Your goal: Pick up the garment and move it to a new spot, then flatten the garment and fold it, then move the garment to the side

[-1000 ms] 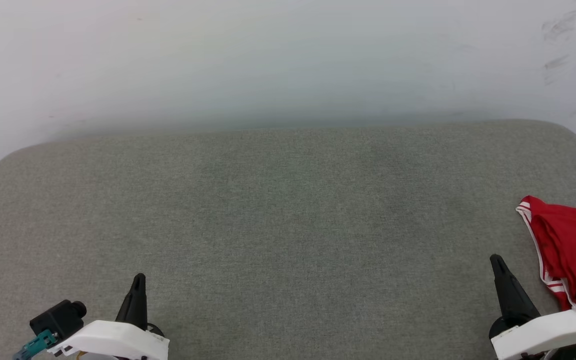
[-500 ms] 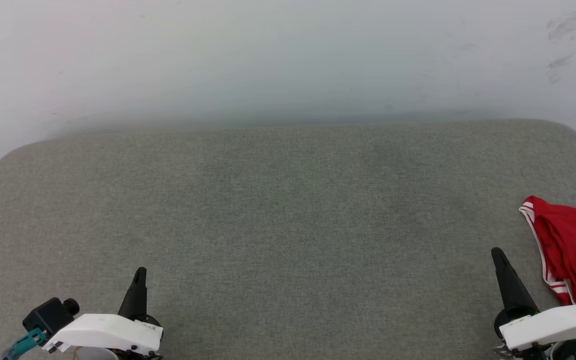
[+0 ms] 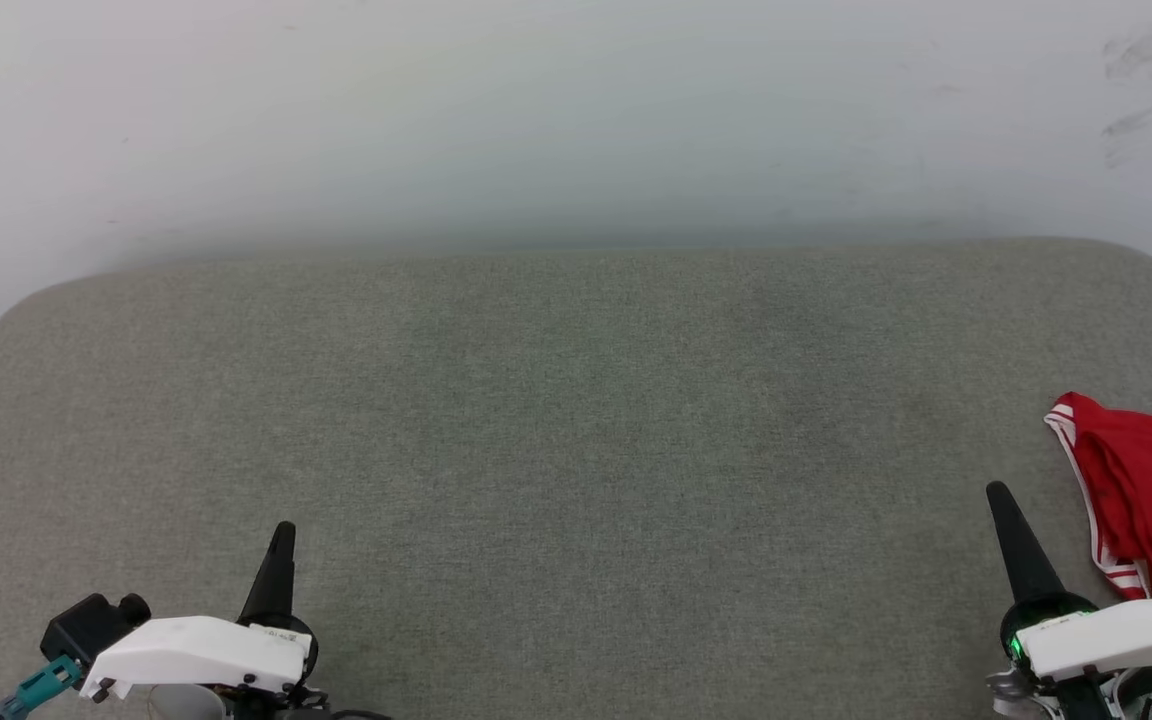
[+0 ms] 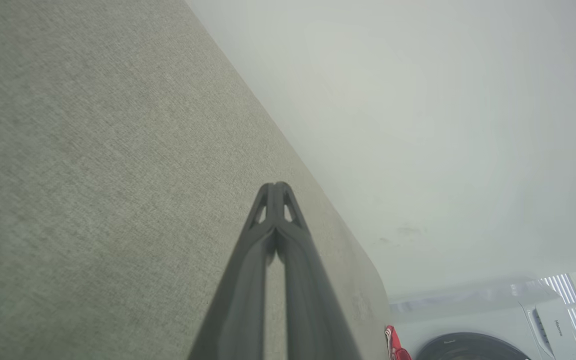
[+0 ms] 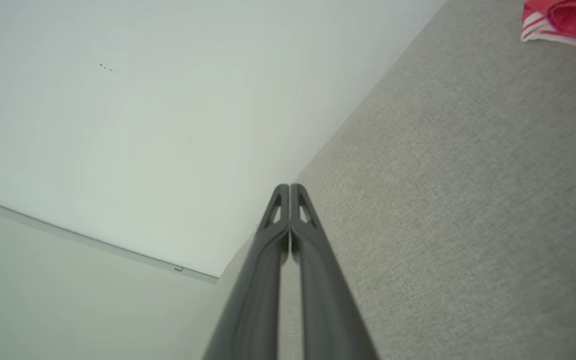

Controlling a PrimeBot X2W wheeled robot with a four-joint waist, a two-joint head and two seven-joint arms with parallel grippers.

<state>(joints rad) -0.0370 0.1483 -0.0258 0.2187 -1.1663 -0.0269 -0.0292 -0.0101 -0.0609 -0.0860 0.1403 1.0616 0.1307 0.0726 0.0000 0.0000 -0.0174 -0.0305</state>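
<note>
- The garment (image 3: 1151,485), red with white striped trim, is being observed bunched just right of the right gripper (image 3: 998,495), not touching it.
- The right gripper and the left gripper (image 3: 282,532) are being held fully closed, gripping nothing.
- The woven grey padded surface (image 3: 576,400), round-cornered, is being backed by a pale wall (image 3: 576,120).

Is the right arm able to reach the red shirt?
Probably yes: the garment lies close beside the right gripper, with nothing between them but bare grey cushion. The gripper is shut and must open first.
</note>
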